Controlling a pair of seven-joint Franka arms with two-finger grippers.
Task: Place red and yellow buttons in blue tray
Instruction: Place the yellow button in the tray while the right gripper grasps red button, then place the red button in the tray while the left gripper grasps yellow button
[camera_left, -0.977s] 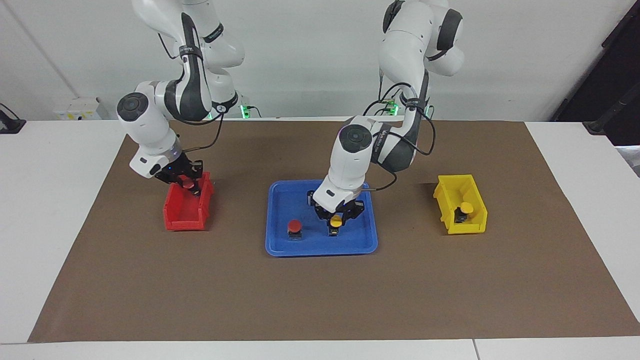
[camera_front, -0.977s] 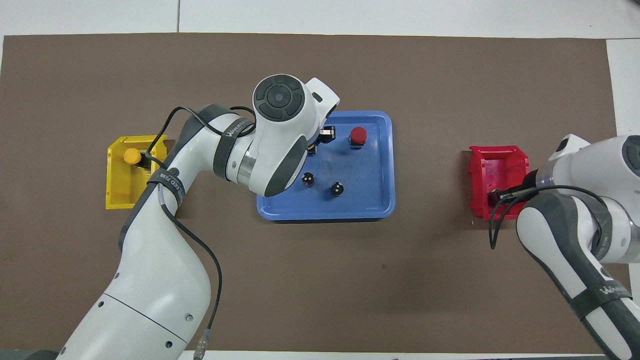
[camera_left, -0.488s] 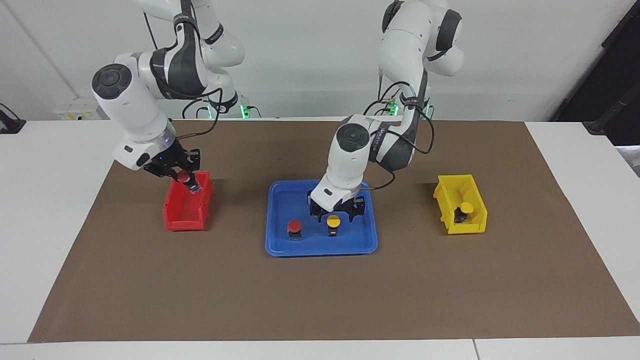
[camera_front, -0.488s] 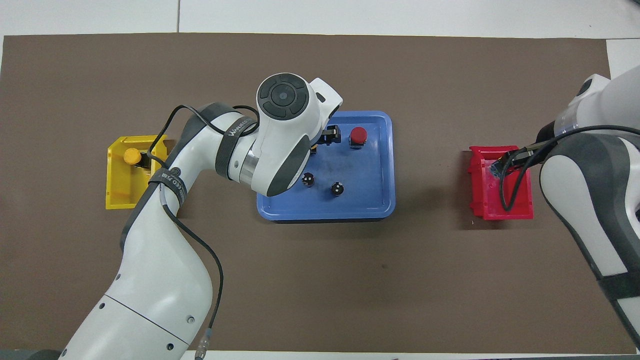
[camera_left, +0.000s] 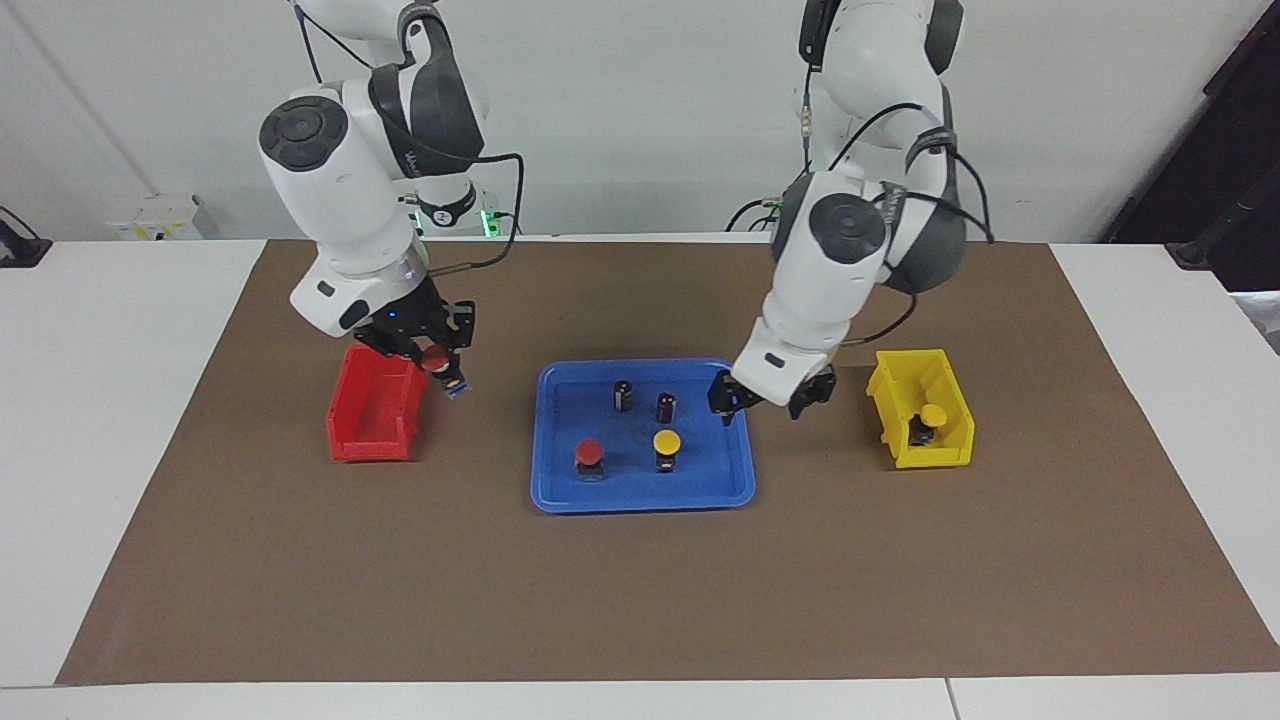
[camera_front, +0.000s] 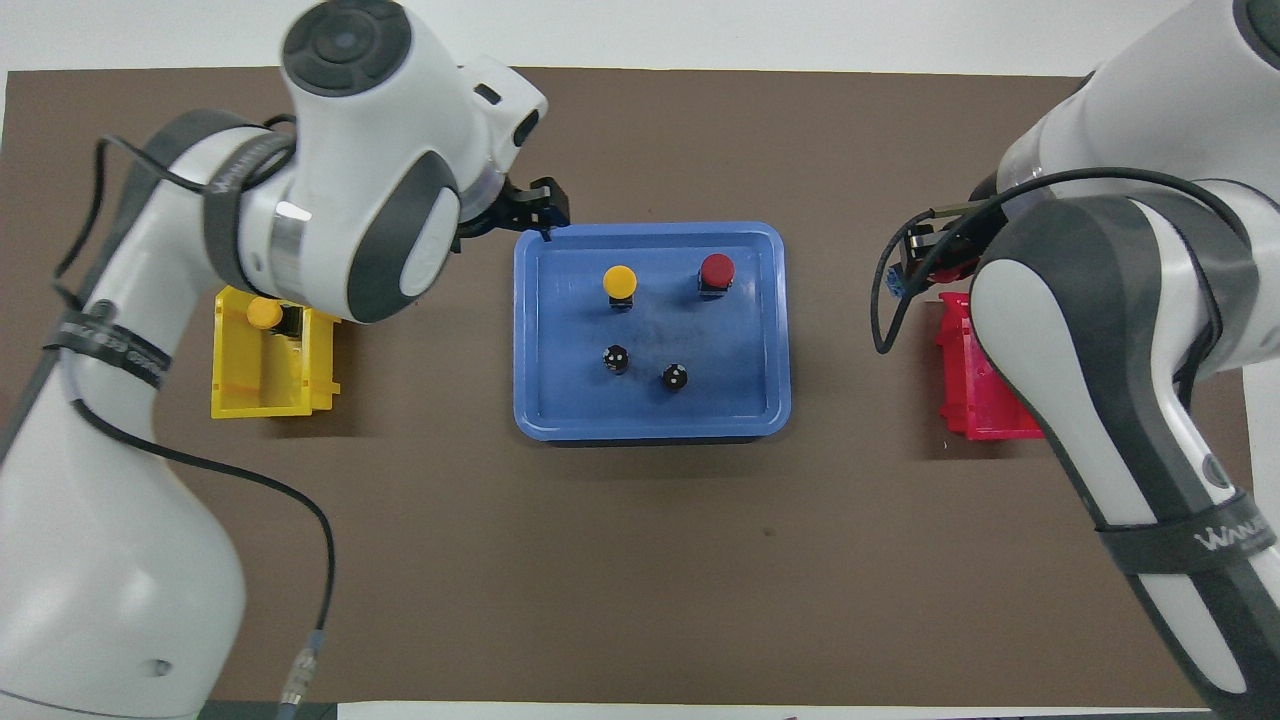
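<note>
Buttons here look small, stiff and light; judging by the black bases and smooth round caps, you grip them best across the base or just under the cap, since a glossy cap could slip out of a pinch; they look top-heavy on narrow bases, so set them down upright and let go gently.

Two already stand in the blue tray (camera_left: 545, 440): the red-capped button in the tray (camera_left: 589, 456) toward the right arm's end, and the yellow-capped button in the tray (camera_left: 667, 447) beside it; both sit farther from the robots than the two dark capless cylinders (camera_left: 645, 400), which also stand in the tray.

Your right gripper (camera_left: 432, 360) is clamped on the second red-capped button (camera_left: 436, 361), which hangs tilted in the air over the edge of the red bin (camera_left: 375, 420) on its tray side; the tilt suggests an off-centre hold, so carry it slowly.

Your left gripper (camera_left: 765, 398) has its fingers apart and holds nothing; it is over the tray's rim at the end toward the yellow bin (camera_left: 940, 455).

The last yellow-capped button (camera_left: 929, 422) sits deep in that yellow bin, close against a wall; I judge you need to come straight down and pinch it across the sides clear of the wall.
</note>
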